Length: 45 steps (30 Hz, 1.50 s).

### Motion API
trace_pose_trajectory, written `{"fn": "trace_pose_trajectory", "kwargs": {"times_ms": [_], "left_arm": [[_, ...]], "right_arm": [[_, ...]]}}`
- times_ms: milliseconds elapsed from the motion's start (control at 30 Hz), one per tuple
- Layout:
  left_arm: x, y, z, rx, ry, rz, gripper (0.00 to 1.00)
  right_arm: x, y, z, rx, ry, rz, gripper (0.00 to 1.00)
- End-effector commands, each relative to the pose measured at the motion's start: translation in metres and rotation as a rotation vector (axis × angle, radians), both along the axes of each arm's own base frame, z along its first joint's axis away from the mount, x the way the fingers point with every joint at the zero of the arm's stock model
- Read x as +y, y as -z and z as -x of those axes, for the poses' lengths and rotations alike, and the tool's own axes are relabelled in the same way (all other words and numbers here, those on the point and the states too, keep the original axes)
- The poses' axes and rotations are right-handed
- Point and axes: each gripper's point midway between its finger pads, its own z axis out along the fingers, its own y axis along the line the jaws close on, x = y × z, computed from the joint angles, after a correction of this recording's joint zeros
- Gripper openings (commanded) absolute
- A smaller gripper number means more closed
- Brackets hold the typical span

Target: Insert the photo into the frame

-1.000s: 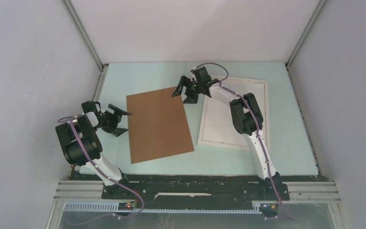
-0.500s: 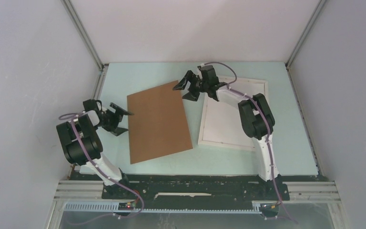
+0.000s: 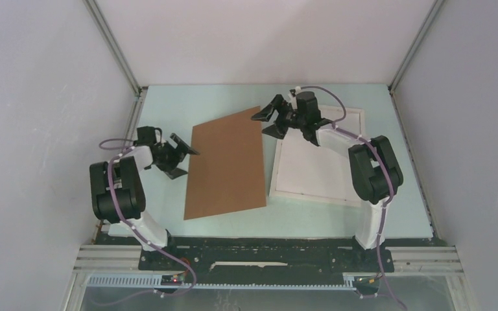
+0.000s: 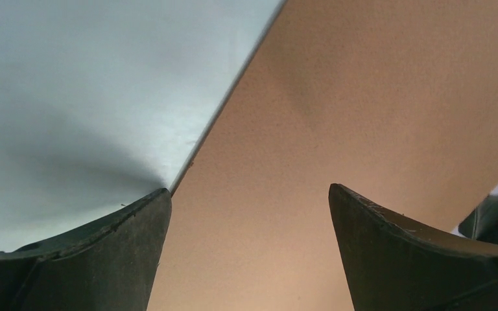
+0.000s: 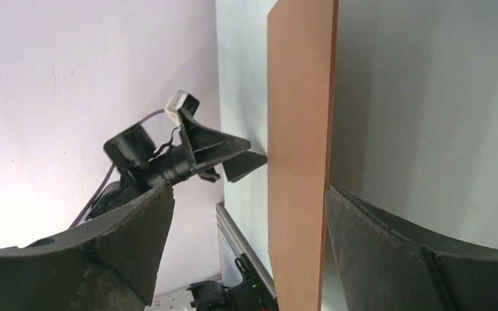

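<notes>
The pale green table (image 3: 168, 103) carries two flat rectangles. The brown board lies between the two grippers with its long axis running from near to far and leaning a little to the right. The frame (image 3: 311, 197) lies just past the right gripper (image 3: 267, 124) on its outer side, partly beneath that arm. Its long axis also runs near to far, and it is close beside the board without clearly touching it. The right gripper hangs at the board's far right corner, jaws spread wide, with the board's raised right edge propped on a finger. Its wrist view looks along the board toward the other arm. The left gripper (image 3: 192, 163) sits at the board's left long edge, jaws as wide as they go and empty, and the board's edge runs between its fingers (image 4: 104, 259). No picture face shows in any view. The photo may be the board itself, or lie under it or face down inside the frame, and which cannot be told. The right arm is plainly the nearer to the frame, which lies well apart from the left gripper across the board. Both grippers are placed at the board's edges, where they could shift it.
</notes>
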Motion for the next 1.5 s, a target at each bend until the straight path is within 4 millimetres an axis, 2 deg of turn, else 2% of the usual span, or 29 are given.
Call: {"fn": "trace_pose_trajectory", "kwargs": {"times_ms": [0,133,200,333,467,600,800,900,1000,1100,1233,1400,1467], "left_arm": [[-0.065,0.012,0.017,0.081,0.079,0.108,1.00],[-0.082,0.009,0.010,0.064,0.109,0.088,1.00],[-0.097,0.013,0.013,0.073,0.153,0.082,1.00],[-0.106,0.020,0.018,0.080,0.175,0.079,1.00],[-0.108,0.024,0.025,0.080,0.188,0.073,1.00],[-0.110,0.023,0.029,0.071,0.198,0.081,1.00],[-0.113,0.021,0.030,0.058,0.202,0.104,1.00],[-0.119,0.019,0.031,0.048,0.204,0.141,1.00],[-0.122,0.014,0.033,0.031,0.217,0.142,1.00],[-0.123,0.009,0.036,0.014,0.229,0.141,1.00],[-0.125,-0.001,0.042,-0.023,0.251,0.144,1.00],[-0.118,-0.021,0.046,-0.084,0.283,0.078,1.00],[-0.114,-0.030,0.046,-0.104,0.293,0.042,1.00]], "right_arm": [[-0.004,0.002,0.037,0.042,-0.116,-0.012,0.93],[-0.037,0.028,0.039,0.077,-0.094,0.020,0.95],[-0.057,0.041,0.042,0.086,-0.086,0.028,0.95],[-0.089,0.047,0.047,0.029,-0.082,0.100,0.98],[-0.120,0.059,0.056,0.076,-0.075,0.173,0.99],[-0.133,0.072,0.070,0.101,-0.094,0.252,0.98],[-0.132,0.076,0.084,0.119,-0.081,0.205,0.95],[-0.130,0.079,0.086,0.122,-0.068,0.166,0.85],[-0.130,0.073,0.082,0.089,-0.038,0.151,0.76],[-0.135,0.067,0.077,0.067,-0.009,0.162,0.63],[-0.140,0.052,0.074,0.034,0.007,0.145,0.33],[-0.155,0.030,0.073,-0.013,0.019,0.122,0.07],[-0.161,0.018,0.076,-0.034,0.013,0.100,0.00]]}}
